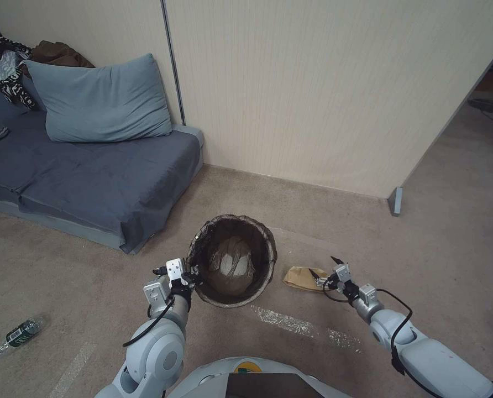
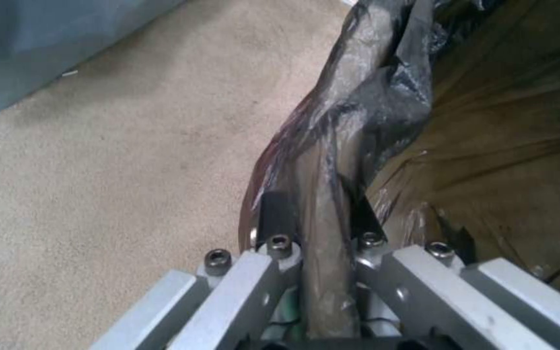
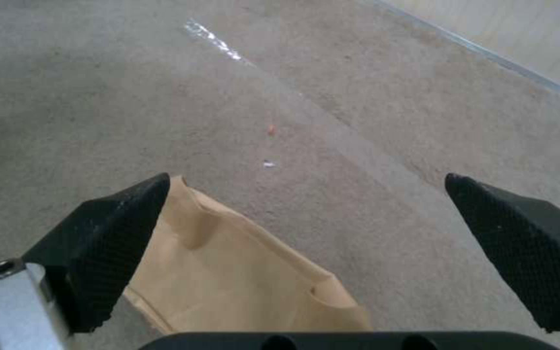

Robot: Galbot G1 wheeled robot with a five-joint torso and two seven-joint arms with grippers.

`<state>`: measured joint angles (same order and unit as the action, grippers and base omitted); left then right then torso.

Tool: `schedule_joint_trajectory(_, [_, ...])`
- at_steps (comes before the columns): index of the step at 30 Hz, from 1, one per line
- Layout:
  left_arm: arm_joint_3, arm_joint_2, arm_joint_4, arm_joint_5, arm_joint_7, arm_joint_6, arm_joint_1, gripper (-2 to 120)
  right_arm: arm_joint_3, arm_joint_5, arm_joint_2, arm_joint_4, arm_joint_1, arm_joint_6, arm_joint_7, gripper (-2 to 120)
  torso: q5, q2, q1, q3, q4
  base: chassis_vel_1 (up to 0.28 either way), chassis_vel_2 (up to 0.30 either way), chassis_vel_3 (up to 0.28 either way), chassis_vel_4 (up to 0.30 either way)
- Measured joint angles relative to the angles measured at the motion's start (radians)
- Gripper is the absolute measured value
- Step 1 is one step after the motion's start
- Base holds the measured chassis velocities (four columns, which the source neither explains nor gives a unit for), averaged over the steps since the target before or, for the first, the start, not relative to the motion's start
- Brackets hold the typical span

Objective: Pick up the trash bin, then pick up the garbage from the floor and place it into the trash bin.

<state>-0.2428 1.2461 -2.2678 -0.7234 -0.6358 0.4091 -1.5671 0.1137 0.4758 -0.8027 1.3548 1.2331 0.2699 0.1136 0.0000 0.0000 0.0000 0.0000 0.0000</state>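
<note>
I have the left gripper (image 1: 191, 275) closed on the rim of the trash bin (image 1: 232, 268), at the side nearest the sofa (image 1: 92, 182); in the left wrist view its fingers (image 2: 275, 214) pinch the rim and the dark bag folded over it, one finger outside and one inside. The bin is tilted with its mouth toward the robot, and I cannot tell if its bottom touches the carpet (image 1: 451, 221), so I judge that the first step, taking the bin, is done or nearly done. The right gripper (image 1: 326, 266) is spread wide and hangs low above the tan paper bag (image 1: 300, 278), which lies flat on the carpet just beside the bin, on the side away from the sofa. In the right wrist view the paper bag (image 3: 241, 272) is under one finger (image 3: 108, 253) more than between both. So the step in hand is picking up this first piece. I think the next move needs a small shift to centre the fingers over the bag, then going down and closing on its raised edge. A small bottle (image 1: 20, 333) lies well apart, near the left edge of the carpet.
</note>
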Motion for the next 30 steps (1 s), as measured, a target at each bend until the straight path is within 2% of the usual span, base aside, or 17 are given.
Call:
schedule_joint_trajectory(15, [0.000,-0.001,0.000,-0.001,0.000,-0.002,0.008,0,-0.068,-0.043,-0.025,-0.003,-0.011,-0.009,0.011,100,0.0000,0.000,0.000,0.000,-0.0001,0.000,0.000,0.000,0.000])
schedule_joint_trajectory(20, [0.000,-0.001,0.000,-0.007,-0.001,-0.003,0.016,0,-0.113,-0.065,-0.047,-0.080,-0.063,-0.002,0.023,100,0.0000,0.000,0.000,0.000,0.0000,0.000,0.000,0.000,0.000])
schedule_joint_trajectory(30, [-0.003,-0.002,0.001,-0.011,-0.003,-0.005,0.021,0,-0.161,-0.065,-0.057,-0.144,-0.123,-0.001,0.035,100,0.0000,0.000,0.000,0.000,0.0000,0.000,0.000,0.000,0.000])
